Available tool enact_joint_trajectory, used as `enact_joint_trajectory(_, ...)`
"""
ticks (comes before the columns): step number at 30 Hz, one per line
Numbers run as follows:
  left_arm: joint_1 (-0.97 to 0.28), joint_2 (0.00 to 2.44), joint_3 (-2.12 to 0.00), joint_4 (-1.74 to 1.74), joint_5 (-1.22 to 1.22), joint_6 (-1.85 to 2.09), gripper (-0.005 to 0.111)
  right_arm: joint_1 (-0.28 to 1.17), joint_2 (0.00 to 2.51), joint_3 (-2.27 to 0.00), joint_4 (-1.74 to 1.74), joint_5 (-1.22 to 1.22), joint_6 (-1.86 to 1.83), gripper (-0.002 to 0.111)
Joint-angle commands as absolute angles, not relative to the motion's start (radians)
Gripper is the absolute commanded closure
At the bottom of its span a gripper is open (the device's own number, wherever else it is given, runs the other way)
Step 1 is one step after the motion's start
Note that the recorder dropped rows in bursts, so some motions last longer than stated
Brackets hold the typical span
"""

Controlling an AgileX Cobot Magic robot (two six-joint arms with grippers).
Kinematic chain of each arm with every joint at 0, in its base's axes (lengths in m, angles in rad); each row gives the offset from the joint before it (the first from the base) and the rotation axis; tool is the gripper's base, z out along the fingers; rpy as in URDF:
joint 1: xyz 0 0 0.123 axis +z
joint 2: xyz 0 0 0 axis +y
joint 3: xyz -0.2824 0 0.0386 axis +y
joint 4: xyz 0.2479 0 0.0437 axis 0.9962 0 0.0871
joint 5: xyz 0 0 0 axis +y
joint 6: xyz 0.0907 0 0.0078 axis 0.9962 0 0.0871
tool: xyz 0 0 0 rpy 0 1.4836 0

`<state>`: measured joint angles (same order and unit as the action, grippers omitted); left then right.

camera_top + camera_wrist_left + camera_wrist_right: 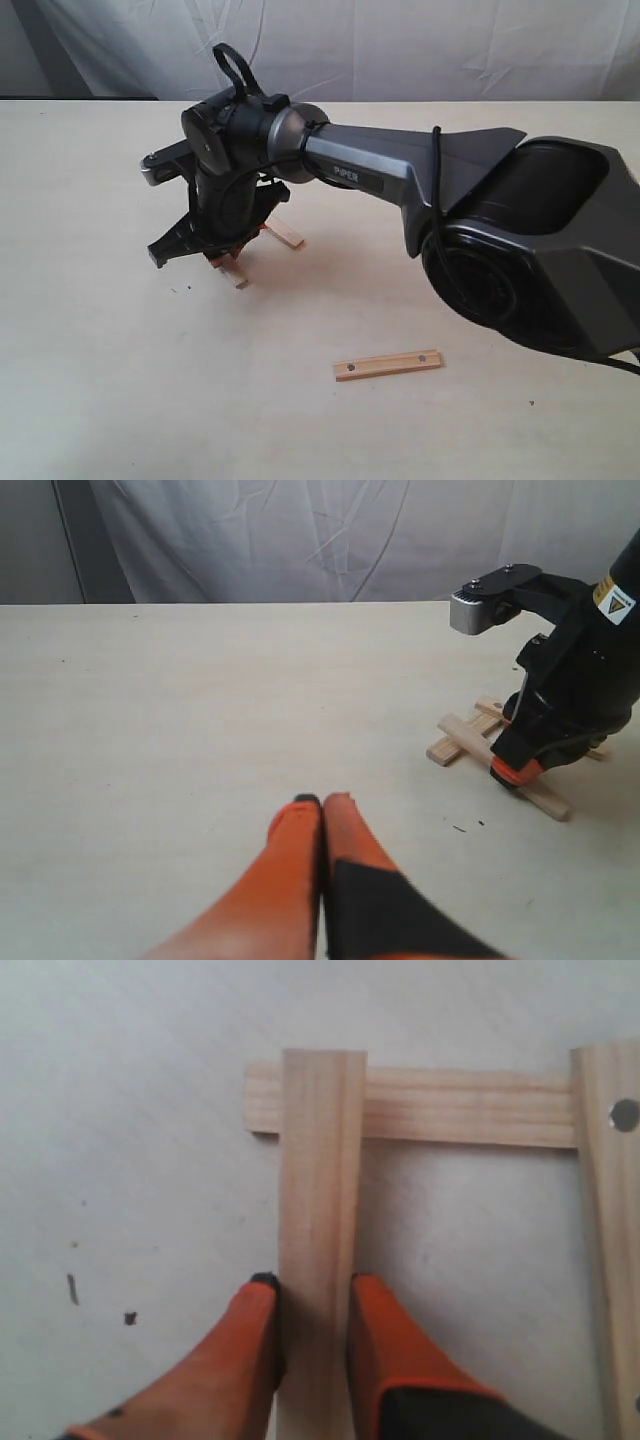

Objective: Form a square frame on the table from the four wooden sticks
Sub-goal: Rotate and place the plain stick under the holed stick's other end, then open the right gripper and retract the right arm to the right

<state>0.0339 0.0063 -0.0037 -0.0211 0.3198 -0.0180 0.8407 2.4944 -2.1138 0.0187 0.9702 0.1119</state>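
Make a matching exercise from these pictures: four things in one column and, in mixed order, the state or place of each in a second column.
Things:
1. left gripper
2. right gripper
3. lone drilled stick
4. white cloth

States or places:
A. lies alone on the table
B. shut on the plain stick
C. hangs behind the table
D. shut, holding nothing

Pairs: 1-D, 2-B, 3-A, 4-C

The right arm's fingertips cover only the lower part of its wrist view; the plain stick (320, 1180) and holed stick (603, 1240) run past the picture's edge.
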Motion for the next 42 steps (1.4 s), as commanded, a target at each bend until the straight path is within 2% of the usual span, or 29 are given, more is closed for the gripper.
enact_joint_trajectory(1,0.037,0.0,0.0,-0.022,0.307,-0.018,0.107,0.836,2.493,-2.12,0.009,0.963,0.105,0.088)
enact_joint_trajectory(3,0.037,0.0,0.0,-0.022,0.307,-0.018,0.107,0.836,2.493,-2.12,0.009,0.963,0.105,0.076)
enact_joint_trajectory(5,0.037,0.0,0.0,-0.022,0.307,-0.018,0.107,0.836,2.493,-2.12,0.009,0.963,0.105,0.072)
enact_joint_trajectory(14,0.037,0.0,0.0,-0.022,0.307,-0.018,0.107,0.836,2.45,-2.12,0.009,0.994,0.108,0.074)
enact_joint_trajectory(17,0.037,0.0,0.0,-0.022,0.307,-0.018,0.107,0.836,2.414,-2.12,0.009,1.066,0.131,0.08)
enact_joint_trajectory(20,0.037,0.0,0.0,-0.022,0.307,-0.018,0.107,0.836,2.39,-2.116,0.006,1.121,0.134,0.097)
enact_joint_trajectory(21,0.037,0.0,0.0,-0.022,0.307,-0.018,0.107,0.836,2.386,-2.116,0.0,1.14,0.136,0.105)
enact_joint_trajectory(22,0.037,0.0,0.0,-0.022,0.307,-0.018,0.107,0.836,2.381,-2.116,0.006,1.157,0.141,0.109)
enact_joint_trajectory(26,0.037,0.0,0.0,-0.022,0.307,-0.018,0.107,0.836,2.345,-2.098,0.006,1.221,0.141,0.109)
enact_joint_trajectory(32,0.037,0.0,0.0,-0.022,0.307,-0.018,0.107,0.78,2.181,-1.875,0.02,1.174,0.141,0.109)
enact_joint_trajectory(42,0.037,0.0,0.0,-0.022,0.307,-0.018,0.107,0.505,1.753,-1.297,0.114,0.927,0.104,0.109)
